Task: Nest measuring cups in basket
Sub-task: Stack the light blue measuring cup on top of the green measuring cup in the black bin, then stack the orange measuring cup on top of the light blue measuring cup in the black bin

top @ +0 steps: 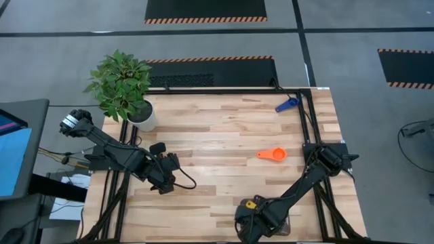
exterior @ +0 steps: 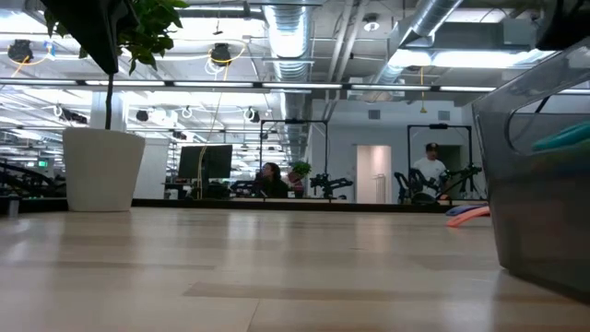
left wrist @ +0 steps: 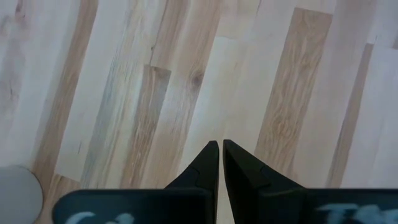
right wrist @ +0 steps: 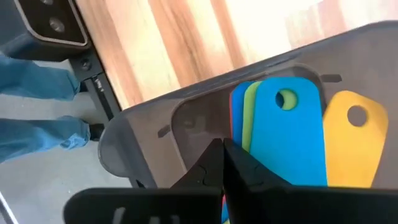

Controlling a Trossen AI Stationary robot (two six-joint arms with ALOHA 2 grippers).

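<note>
The right pincer [right wrist: 221,163] hangs low over the basket [right wrist: 155,124] at the near edge of the tabletop [top: 217,129], its fingers pressed together and gripping nothing. Under it, in the right wrist view, flat cup handles lie side by side inside the basket: a red one [right wrist: 236,112], a green one [right wrist: 250,115], a light blue one [right wrist: 289,130] on top, and a yellow one [right wrist: 351,146] beside it. From above the right arm covers most of the basket, and only a bit of yellow [top: 251,203] shows by the wrist.

Two cups lie outside it. The orange cup [top: 272,154] sits on open wood, well apart from the basket toward the tabletop's middle right. The dark blue cup [top: 286,104] lies near the far right corner, just beside the frame rail.

The left pincer [left wrist: 220,158] hovers over bare planks on the left side, fingers together and empty. A potted plant [top: 122,85] in a white pot stands at the far left corner, clear of both loose cups. A person's blue trouser leg [right wrist: 37,93] shows on the floor beyond the near edge.
</note>
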